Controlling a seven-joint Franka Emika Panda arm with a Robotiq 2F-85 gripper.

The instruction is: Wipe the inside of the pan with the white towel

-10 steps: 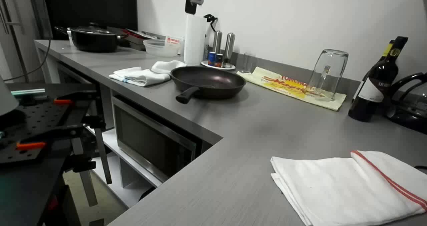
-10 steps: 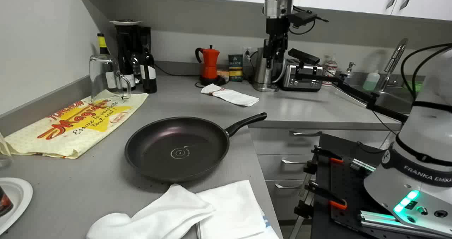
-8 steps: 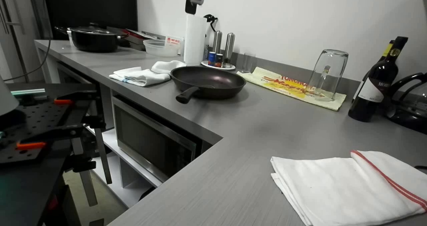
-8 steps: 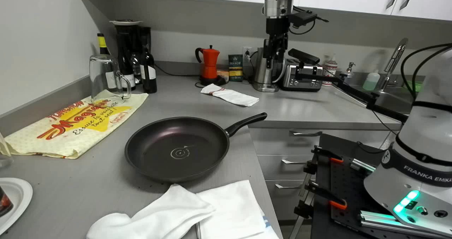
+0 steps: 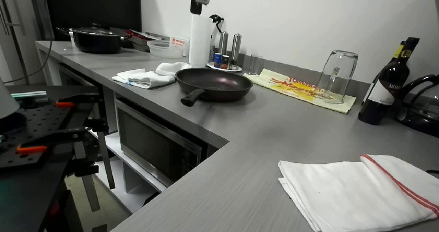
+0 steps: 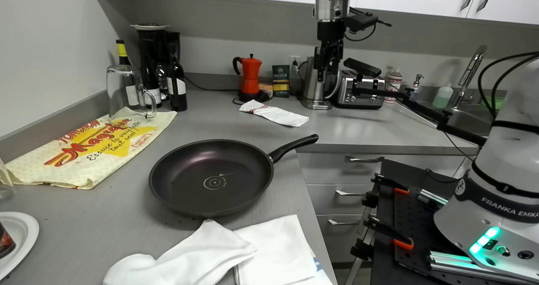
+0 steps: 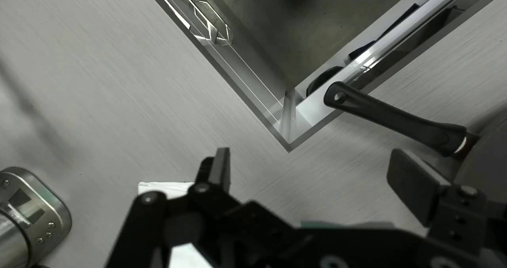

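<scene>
The dark frying pan (image 5: 219, 88) (image 6: 181, 188) sits upright on the counter, with nothing inside it. In the wrist view its handle (image 7: 396, 117) points toward the counter's inner corner. A white towel with red stripes (image 5: 349, 191) (image 6: 280, 115) lies folded on the counter; the gripper partly hides it in the wrist view (image 7: 164, 187). A bunched white cloth (image 6: 185, 259) and a folded white towel with blue stripes (image 6: 273, 251) lie beside the pan. My gripper (image 7: 317, 177) (image 6: 326, 72) is open and empty, high above the counter between the pan and the red-striped towel.
A glass mug (image 6: 126, 91) stands upside down on a yellow cloth (image 6: 92, 150). Wine bottles (image 6: 177, 85), a red moka pot (image 6: 250, 76), a kettle (image 6: 316, 87) and a toaster (image 6: 362, 91) stand at the back. A paper towel roll (image 5: 200, 41) stands behind the pan.
</scene>
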